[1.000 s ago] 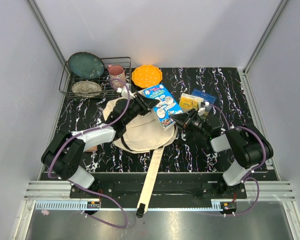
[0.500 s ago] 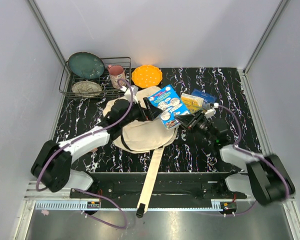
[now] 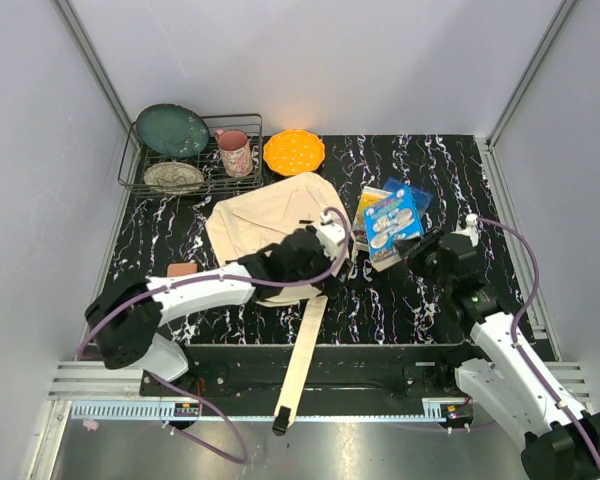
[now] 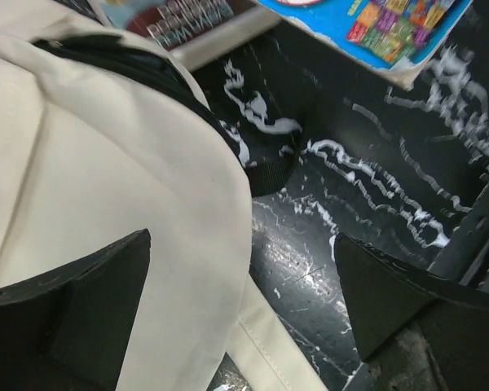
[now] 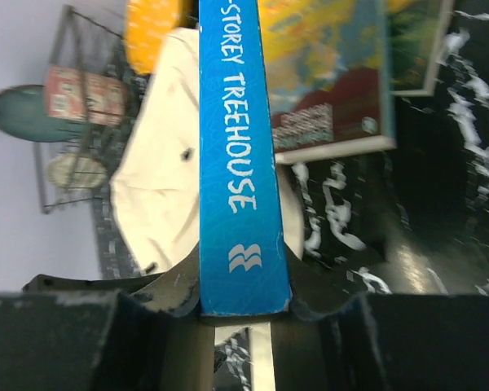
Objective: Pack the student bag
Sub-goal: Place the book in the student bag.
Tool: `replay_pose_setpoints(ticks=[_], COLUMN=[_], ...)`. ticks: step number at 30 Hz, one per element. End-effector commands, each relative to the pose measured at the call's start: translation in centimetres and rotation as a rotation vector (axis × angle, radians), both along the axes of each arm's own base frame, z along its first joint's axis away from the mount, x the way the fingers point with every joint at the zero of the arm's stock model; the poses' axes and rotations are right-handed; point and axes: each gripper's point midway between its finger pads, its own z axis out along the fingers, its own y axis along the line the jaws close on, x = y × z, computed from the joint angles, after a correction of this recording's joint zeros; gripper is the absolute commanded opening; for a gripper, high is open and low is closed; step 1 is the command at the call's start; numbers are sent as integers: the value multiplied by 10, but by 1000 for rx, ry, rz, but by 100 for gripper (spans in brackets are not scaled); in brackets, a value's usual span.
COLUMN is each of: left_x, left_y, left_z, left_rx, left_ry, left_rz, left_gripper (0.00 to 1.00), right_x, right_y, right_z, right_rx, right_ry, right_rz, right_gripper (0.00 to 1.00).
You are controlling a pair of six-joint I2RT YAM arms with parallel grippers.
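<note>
I read the left fingers (image 4: 243, 277) as spread wide with nothing between them. They hang over the right-hand edge of the large cream canvas backpack (image 3: 270, 215) and the black white-veined worktop (image 3: 450, 170) beside it.

The right fingers (image 5: 244, 297) are clamped on the bottom end of a blue paperback book (image 5: 232, 163), spine lettered "STOREY TREEHOUSE". The book is held up off the worktop, right of the backpack, and I can't tell if they touch. A yellow-covered book (image 3: 367, 205) lies flat just behind it.

The backpack lies flat, left of centre and towards the back edge. Its long cream webbing strap (image 3: 302, 345) runs out over the near edge.

In the back-left corner there's a black wire rack (image 3: 130, 170) holding a teal plate (image 3: 172, 130), a speckled dish (image 3: 173, 177) and a pink mug (image 3: 235, 152). An orange bowl (image 3: 293, 151) sits just right of the rack, and a small brown block (image 3: 182, 269) is near the left edge.
</note>
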Motion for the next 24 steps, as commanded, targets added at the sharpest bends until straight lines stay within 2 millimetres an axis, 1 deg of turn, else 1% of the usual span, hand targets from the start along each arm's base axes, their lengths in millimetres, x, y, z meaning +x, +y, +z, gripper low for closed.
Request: replay_pose_setpoints(ticks=[1, 4, 6, 7, 9, 10, 11, 12, 15, 16, 19, 21, 22, 23, 24], left_x=[11, 9, 4, 7, 10, 13, 14, 16, 19, 21, 23, 24, 25, 25, 25], left_y=[0, -5, -11, -10, -12, -11, -13, -13, -14, -13, -8, -6, -5, -4, -3], left_z=[-14, -25, -26, -34, -39, -48, -48, -49, -56, -57, -62, -63, -64, -65, -64], left_rx=[172, 213, 218, 245, 279, 313, 324, 339, 372, 384, 414, 421, 427, 435, 440], left_ry=[-98, -102, -114, -116, -109, -106, -105, -111, -111, -113, -112, -113, -116, -116, -115], left_rz=[4, -17, -36, -23, -13, -5, -11, -5, 3, 11, 24, 35, 45, 46, 49], left_gripper=[99, 98, 98, 98, 94, 93, 89, 88, 73, 72, 64, 56, 42, 35, 29], right_x=[2, -1, -2, -3, -4, -6, -7, -8, -10, -11, -12, -14, -14, -14, -15], right_y=[-16, -20, -20, -21, -22, -22, -22, -22, -22, -23, -21, -21, -21, -22, -22], right_z=[30, 34, 37, 36, 35, 35, 35, 34, 35, 35, 36, 39, 37, 37, 37], right_rx=[-74, -107, -113, -116, -123, -123, -123, -123, -125, -128, -126, -124, -125, -126, -127], right_ry=[-47, -43, -51, -48, -51, -53, -57, -54, -59, -56, -55, -63, -58, -60, -60], right_rz=[-54, -55, -49, -49, -46, -44, -43, -40, -37, -34, -25, -24, -24, -25, -23], right_gripper=[0, 0, 0, 0, 0, 0, 0, 0, 0, 0, 0, 0, 0, 0, 0])
